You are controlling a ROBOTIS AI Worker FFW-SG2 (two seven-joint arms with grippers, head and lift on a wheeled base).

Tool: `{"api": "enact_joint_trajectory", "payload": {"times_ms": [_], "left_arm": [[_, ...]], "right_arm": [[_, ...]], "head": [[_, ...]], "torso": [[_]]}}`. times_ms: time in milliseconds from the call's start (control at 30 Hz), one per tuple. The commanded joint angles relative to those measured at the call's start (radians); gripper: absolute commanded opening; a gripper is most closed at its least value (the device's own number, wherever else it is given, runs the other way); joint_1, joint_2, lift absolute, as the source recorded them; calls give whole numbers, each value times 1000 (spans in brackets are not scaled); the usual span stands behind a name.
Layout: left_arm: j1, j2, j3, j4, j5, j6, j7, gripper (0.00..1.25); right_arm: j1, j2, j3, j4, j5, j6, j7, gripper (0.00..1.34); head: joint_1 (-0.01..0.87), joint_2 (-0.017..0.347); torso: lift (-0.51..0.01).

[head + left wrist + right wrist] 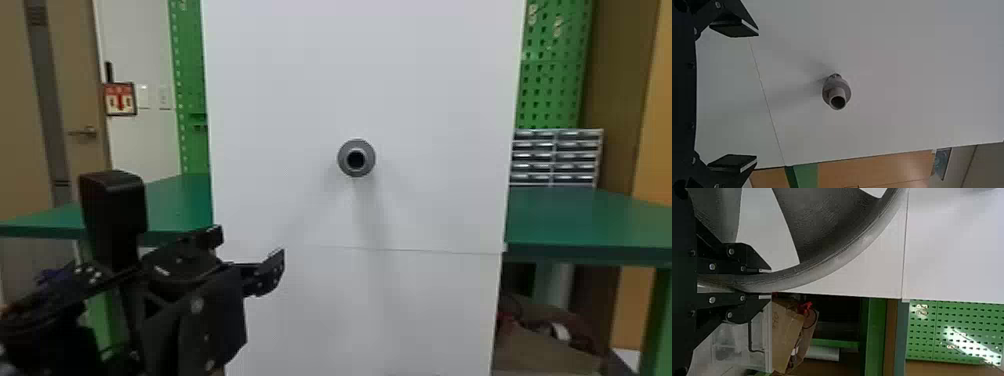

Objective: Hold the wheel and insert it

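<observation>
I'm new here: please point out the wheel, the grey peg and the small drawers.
Wheel [844, 257]: right wrist view, on its rim.
Grey peg [356, 159]: head view, at its hollow end.
Small drawers [575, 156]: head view, on one front.

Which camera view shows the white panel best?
The head view: the white panel faces it, both side edges visible. Both wrist views show one side edge; in the right wrist view, the wheel covers part of it.

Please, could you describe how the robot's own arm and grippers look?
The left arm is black, with a boxy housing and dark cables. The left gripper and right gripper are also black, each with two angular fingers, pale-edged at the tips, and small silvery screws.
</observation>
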Motion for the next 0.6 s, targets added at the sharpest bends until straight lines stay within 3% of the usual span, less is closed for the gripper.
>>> {"api": "enact_joint_trajectory", "payload": {"times_ms": [0,567], "left_arm": [[4,5,11,0,7,0,0,1103],[16,5,22,0,-14,0,0,1103]], "right_arm": [[2,-1,-3,-3,0,0,0,198],[-15,-7,-9,-58,0,41,0,198]], "head": [[179,101],[179,101]], "torso": [[-493],[-493]]}}
